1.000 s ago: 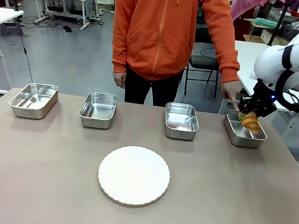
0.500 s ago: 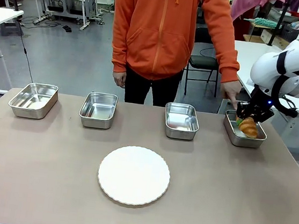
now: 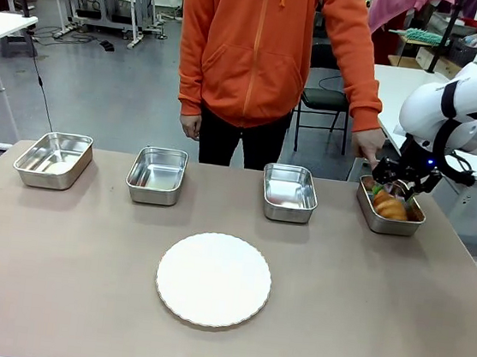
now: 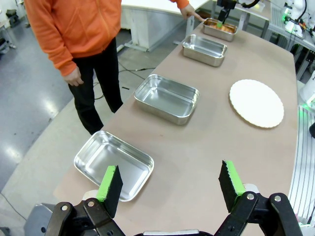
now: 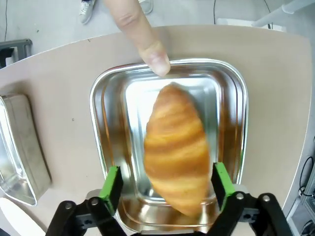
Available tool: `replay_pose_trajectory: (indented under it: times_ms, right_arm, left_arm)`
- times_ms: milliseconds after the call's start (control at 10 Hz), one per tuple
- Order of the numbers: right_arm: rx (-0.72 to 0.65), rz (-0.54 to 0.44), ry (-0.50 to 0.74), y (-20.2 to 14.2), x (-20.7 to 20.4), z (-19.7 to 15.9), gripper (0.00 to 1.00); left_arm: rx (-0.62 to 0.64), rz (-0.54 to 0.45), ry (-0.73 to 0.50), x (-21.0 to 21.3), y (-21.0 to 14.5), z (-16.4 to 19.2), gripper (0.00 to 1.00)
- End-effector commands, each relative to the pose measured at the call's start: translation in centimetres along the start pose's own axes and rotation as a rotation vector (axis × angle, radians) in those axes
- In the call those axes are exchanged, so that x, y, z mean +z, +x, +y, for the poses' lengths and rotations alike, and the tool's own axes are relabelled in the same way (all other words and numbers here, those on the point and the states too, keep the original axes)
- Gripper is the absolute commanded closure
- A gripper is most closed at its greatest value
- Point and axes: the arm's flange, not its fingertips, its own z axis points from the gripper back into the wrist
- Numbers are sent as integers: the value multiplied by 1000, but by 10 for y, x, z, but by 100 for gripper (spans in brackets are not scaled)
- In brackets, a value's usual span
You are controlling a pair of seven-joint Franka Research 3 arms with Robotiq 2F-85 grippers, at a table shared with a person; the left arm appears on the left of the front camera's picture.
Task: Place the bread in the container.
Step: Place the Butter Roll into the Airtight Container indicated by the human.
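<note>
Right wrist view: my right gripper (image 5: pixel 165 189) has its green pads spread apart around the golden-brown ridged croissant (image 5: pixel 176 153) in the rectangular steel container (image 5: pixel 231 88); my left gripper (image 4: pixel 170 186) gapes too.

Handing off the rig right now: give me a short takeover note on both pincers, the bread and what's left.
Right pincer: open, pads either side of the croissant, not clamping it.
Left pincer: open, holding nothing, above the table's other end.
Croissant: in the container at the robot's far right, where the person's finger points at the rim.
Done: bread released into the container.
Left: lift the right arm clear.
</note>
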Motion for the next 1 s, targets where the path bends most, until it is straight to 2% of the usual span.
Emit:
replay_pose_trajectory:
  times_ms: [0, 100, 900]
  right_arm:
    - [19, 52, -29, 1, 7, 2, 0]
    - [0, 0, 0, 0, 0, 0, 0]
    - [0, 0, 0, 0, 0, 0, 0]
  left_arm:
    - [-14, -15, -7, 2, 0, -2, 0]
    - [-14, -15, -7, 2, 0, -2, 0]
    - [-14, -15, -7, 2, 0, -2, 0]
